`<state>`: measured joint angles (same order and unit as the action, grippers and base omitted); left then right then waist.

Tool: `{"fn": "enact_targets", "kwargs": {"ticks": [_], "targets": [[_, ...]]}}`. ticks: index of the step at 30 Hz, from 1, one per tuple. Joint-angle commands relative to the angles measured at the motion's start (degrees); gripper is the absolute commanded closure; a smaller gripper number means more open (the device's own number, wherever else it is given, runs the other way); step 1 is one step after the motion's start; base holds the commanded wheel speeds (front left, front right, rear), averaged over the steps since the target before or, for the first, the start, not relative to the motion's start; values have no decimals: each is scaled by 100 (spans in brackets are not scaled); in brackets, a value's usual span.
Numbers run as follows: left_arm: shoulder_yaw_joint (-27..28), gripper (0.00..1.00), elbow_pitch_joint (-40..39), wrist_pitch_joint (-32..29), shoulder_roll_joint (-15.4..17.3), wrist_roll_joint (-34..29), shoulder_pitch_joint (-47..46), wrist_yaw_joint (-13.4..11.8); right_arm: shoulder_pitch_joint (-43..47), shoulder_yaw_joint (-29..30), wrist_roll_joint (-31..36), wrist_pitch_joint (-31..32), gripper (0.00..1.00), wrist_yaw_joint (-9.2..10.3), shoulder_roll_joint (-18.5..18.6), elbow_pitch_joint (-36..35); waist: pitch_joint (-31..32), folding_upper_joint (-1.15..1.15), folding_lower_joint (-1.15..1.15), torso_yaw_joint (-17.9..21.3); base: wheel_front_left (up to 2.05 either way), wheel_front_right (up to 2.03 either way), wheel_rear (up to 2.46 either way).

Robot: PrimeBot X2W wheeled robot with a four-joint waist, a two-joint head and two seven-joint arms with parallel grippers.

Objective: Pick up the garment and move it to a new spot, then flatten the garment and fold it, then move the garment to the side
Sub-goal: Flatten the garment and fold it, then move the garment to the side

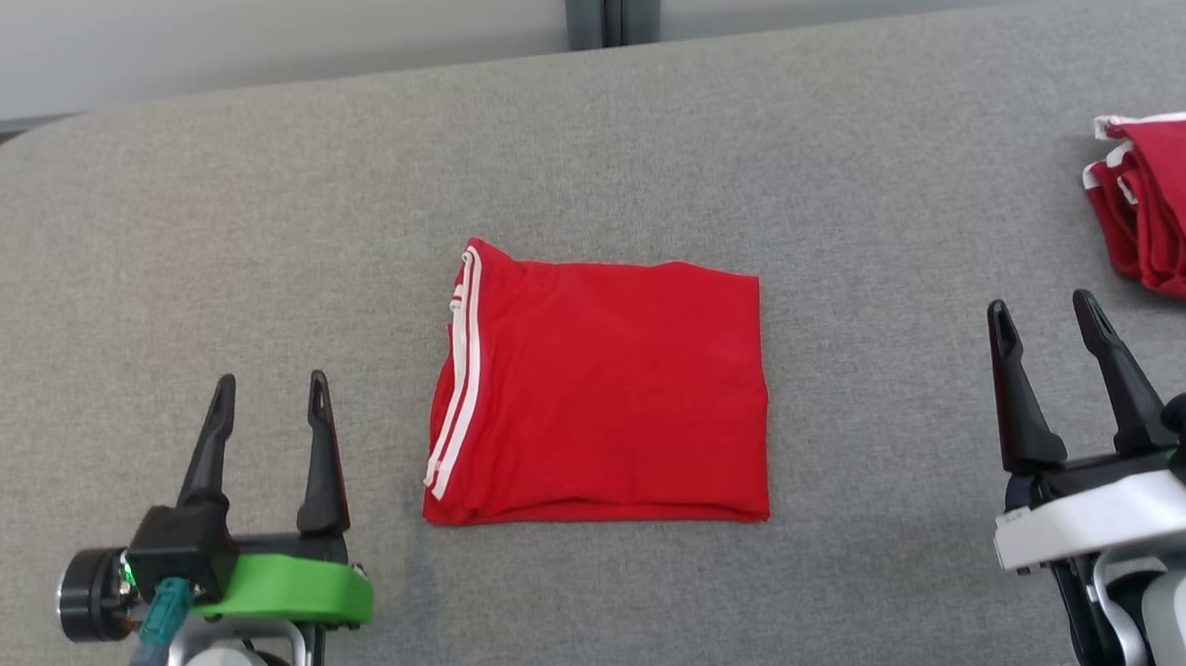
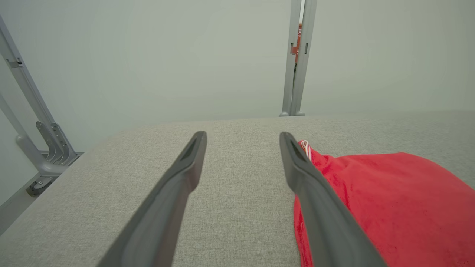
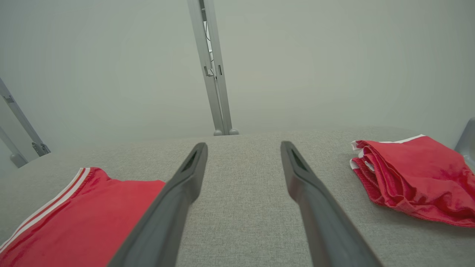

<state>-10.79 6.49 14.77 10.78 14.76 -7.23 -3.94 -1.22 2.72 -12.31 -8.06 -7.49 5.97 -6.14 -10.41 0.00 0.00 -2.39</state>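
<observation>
The garment (image 1: 606,392) is red with two white stripes along its left edge and lies folded into a neat rectangle in the middle of the grey table (image 1: 249,238). My left gripper (image 1: 270,390) hovers open to the left of it, a short gap away, nothing between its fingers. My right gripper (image 1: 1043,313) stands open well to the right of it, also empty. In the left wrist view the garment (image 2: 389,204) lies just right of the left gripper (image 2: 243,142). In the right wrist view the garment (image 3: 85,218) sits at lower left of the right gripper (image 3: 243,152).
A stack of folded red garments with white trim (image 1: 1168,208) lies at the table's right edge, beyond my right gripper; that stack (image 3: 412,174) lies right of the fingers in the right wrist view. A grey metal post (image 1: 611,7) stands behind the table against the pale wall.
</observation>
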Motion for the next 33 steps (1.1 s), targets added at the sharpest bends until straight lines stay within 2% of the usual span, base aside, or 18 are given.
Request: {"fn": "enact_targets", "kwargs": {"ticks": [1,14,33], "targets": [[-10,0,40,18,39,43,136,38,150,25,62,42,0,2,-29,-89,216,0,0,-6,0,0,0],[-79,0,228,9,82,100,399,-29,700,-31,148,276,0,2,-134,-496,546,0,0,-42,0,0,0],[-154,0,423,16,117,161,371,-28,800,5,171,391,0,2,-180,-650,637,0,0,-66,0,0,0]]}}
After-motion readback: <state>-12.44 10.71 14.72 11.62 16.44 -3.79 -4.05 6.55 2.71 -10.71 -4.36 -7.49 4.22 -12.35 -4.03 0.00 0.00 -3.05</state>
